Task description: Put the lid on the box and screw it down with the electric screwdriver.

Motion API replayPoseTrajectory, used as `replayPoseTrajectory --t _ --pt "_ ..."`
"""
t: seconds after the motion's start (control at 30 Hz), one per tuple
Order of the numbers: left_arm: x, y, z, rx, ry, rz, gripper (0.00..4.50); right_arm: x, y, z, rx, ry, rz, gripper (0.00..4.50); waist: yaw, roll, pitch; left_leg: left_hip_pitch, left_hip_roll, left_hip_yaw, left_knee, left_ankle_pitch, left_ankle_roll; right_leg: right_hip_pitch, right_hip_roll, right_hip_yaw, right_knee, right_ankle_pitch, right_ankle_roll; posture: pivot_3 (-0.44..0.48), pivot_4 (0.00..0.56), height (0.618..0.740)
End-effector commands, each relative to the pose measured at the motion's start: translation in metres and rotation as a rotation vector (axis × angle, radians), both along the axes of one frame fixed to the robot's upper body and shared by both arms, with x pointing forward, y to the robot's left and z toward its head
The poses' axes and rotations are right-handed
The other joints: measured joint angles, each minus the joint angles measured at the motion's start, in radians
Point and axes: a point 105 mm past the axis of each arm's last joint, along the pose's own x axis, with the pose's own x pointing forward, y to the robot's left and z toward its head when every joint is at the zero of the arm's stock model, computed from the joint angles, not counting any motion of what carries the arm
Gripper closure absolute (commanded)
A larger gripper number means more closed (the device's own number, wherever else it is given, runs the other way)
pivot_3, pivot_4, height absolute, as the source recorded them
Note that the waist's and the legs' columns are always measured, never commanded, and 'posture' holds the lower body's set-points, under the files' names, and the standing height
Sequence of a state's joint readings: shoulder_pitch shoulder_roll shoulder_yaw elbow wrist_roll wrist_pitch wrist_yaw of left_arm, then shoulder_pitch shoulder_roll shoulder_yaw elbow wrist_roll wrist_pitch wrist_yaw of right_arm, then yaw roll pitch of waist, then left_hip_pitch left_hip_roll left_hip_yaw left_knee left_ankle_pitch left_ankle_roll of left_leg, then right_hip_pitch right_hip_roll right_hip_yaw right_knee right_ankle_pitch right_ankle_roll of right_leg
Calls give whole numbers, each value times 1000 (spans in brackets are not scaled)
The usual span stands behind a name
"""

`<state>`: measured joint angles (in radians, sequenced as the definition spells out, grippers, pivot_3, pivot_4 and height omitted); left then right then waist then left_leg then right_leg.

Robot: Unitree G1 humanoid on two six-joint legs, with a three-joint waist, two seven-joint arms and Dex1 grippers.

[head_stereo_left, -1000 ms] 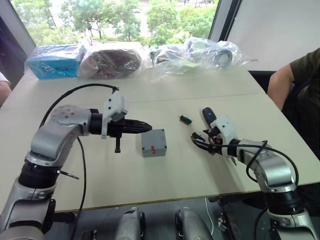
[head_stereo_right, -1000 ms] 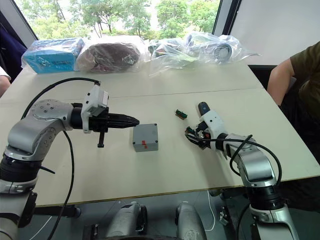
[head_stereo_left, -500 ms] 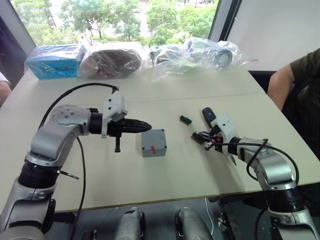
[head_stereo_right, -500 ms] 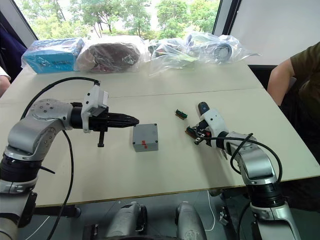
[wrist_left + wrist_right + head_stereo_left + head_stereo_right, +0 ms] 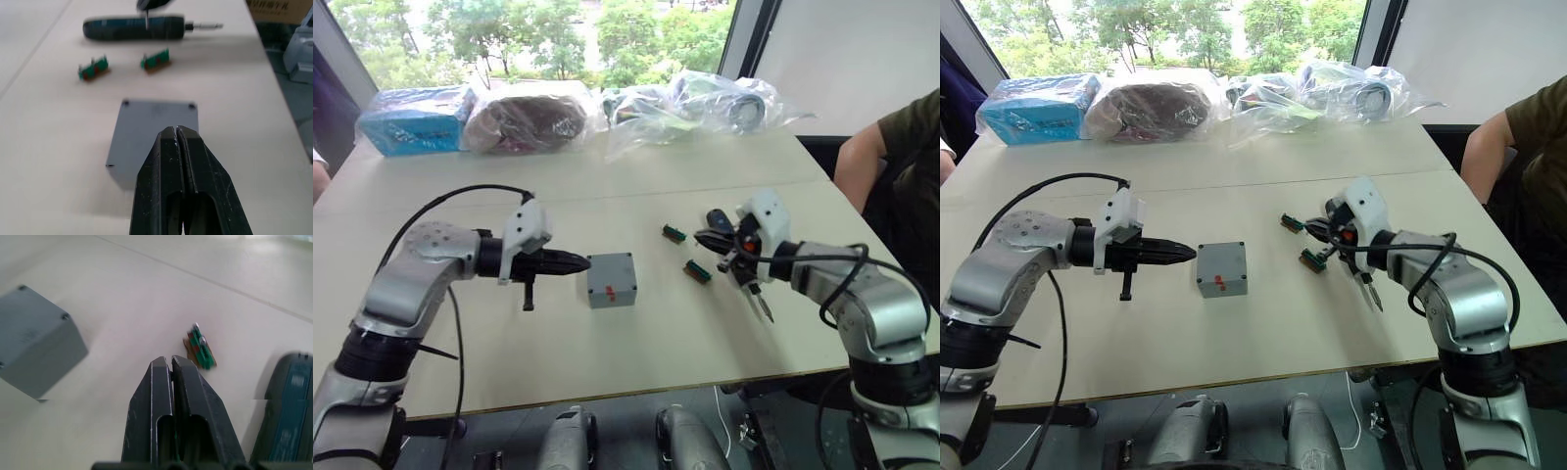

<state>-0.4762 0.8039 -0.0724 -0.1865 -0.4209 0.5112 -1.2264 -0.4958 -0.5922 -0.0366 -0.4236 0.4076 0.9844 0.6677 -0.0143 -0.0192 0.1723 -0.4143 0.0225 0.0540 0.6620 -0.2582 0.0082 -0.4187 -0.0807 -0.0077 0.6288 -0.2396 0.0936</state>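
Observation:
The grey box [image 5: 612, 280] stands mid-table with the flat lid [image 5: 155, 128] lying flush on top, small holes at its corners. My left gripper [image 5: 582, 260] is shut and empty, its tip level with the box's left side and just short of it. To the right of the box my right gripper [image 5: 705, 238] hangs above the table, shut on nothing. The dark electric screwdriver [image 5: 134, 28] lies on the table behind it, partly hidden in the eye views. Two small green blocks [image 5: 674, 233] [image 5: 697, 271] lie between box and screwdriver.
Clear plastic bags [image 5: 705, 103], a dark bundle [image 5: 529, 117] and a blue package [image 5: 416, 122] line the table's far edge. A person's arm [image 5: 867, 147] is at the right side. Bare tabletop [image 5: 607, 352] lies in front of the box.
My right gripper closed, then rose off the table, leaving the green block lying there. The left arm drew back a little to the left and sank; the camera shifted a little.

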Motion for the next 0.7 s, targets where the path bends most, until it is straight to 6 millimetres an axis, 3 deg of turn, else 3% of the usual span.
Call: replayPoseTrajectory --t 0.03,0.17,0.27,0.7 --pt "0 6 5 21 -42 6 4500 -3 34 14 -12 -52 128 4428 1 0 0 -2 0 0 0 0 0 -2 0 0 0 0 0 0 150 740" --pt "0 6 5 15 -49 17 4500 0 63 9 -45 -47 233 4428 4 0 0 -10 0 0 2 0 0 -9 0 0 1 0 0 0 150 740" --pt "-1 5 5 9 -57 27 4500 4 72 3 -67 -34 266 4428 3 0 0 -12 -1 0 3 0 0 -9 -1 0 1 1 1 0 150 740" --pt "-9 6 3 -3 -50 58 4500 16 78 -10 -132 -40 305 4428 2 0 0 -11 -1 0 3 0 0 -9 0 -1 2 2 3 0 150 740"
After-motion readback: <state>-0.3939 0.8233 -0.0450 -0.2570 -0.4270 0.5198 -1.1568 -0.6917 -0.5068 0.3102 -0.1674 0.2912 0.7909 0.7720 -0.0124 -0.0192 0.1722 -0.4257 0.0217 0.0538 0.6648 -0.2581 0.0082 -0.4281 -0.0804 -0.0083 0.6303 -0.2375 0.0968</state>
